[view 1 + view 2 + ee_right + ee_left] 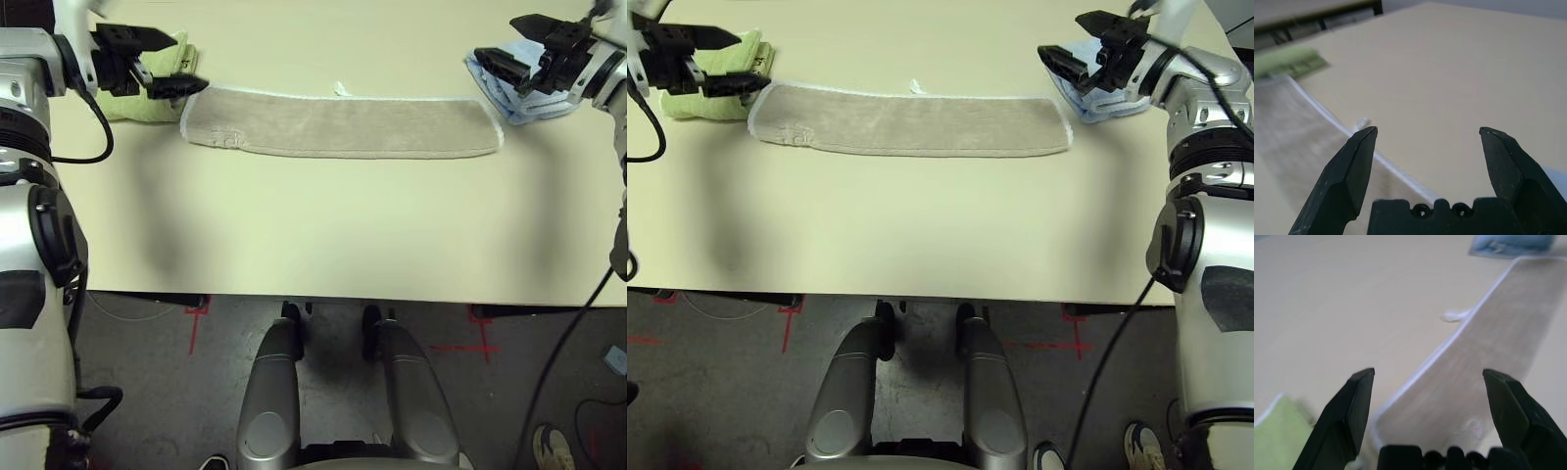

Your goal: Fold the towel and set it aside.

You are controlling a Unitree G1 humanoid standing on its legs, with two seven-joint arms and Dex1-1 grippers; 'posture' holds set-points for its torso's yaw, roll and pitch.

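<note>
Both ends of the towel (343, 123), a long strip across the far counter (313, 225), sit crowded: my left gripper (162, 67) over the lime-green towel (137, 103), my right gripper (519, 49) over the blue towel (509, 93), fingers spread. I might pinch a neighbour instead.

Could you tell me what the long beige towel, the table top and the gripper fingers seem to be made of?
The towel looks like tan terry cloth: matte, nappy surface with white stitched edging. The table appears to be a smooth cream laminate or painted board, plain and faintly glossy; which one is unclear. The left gripper has black fingers that look like hard moulded plastic, with crisp facets and dull sheen.
</note>
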